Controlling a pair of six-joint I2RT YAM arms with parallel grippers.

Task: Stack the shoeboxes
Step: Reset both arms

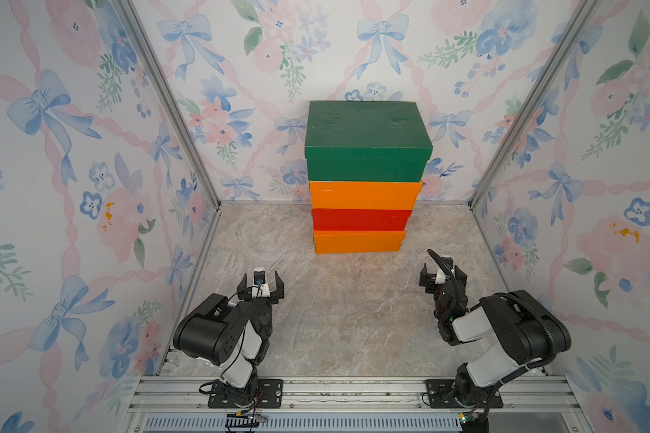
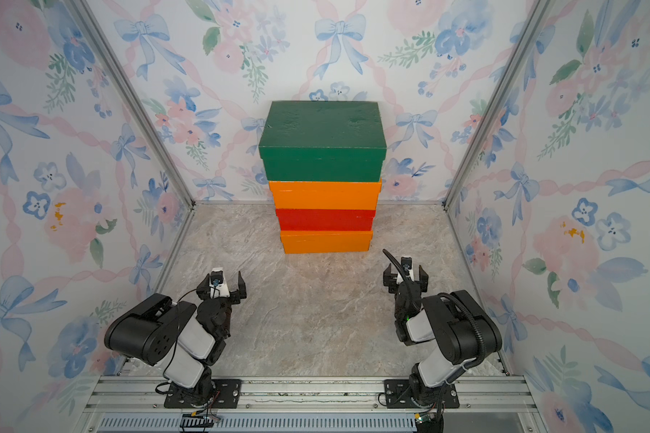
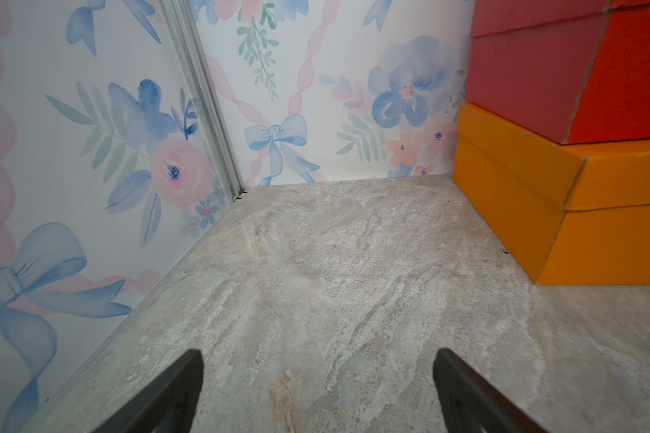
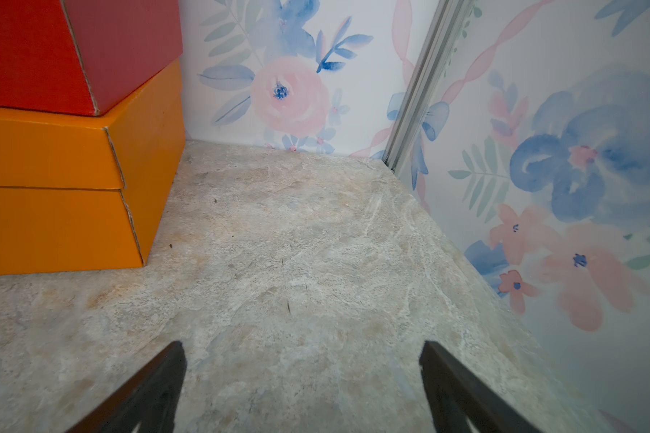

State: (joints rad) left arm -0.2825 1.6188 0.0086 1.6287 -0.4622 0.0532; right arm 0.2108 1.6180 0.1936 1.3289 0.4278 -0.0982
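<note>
The shoeboxes stand in one pile against the back wall in both top views: an orange box [image 1: 359, 242] at the bottom, a red box [image 1: 361, 219] on it, a second orange box [image 1: 364, 195], and a dark green box [image 1: 366, 131] on top. The left wrist view catches the bottom orange box [image 3: 578, 210] and the red box [image 3: 563, 67]. My left gripper [image 1: 260, 279] [image 3: 318, 360] is open and empty, low over the floor, in front of and left of the pile. My right gripper [image 1: 443, 270] [image 4: 303, 352] is open and empty near the pile's front right corner.
A marble-patterned floor [image 1: 334, 318] lies between the arms and the pile. Floral walls with aluminium corner posts [image 1: 173, 105] [image 1: 522, 105] close in the cell on three sides. Both arm bases sit on a metal rail [image 1: 353, 390] at the front.
</note>
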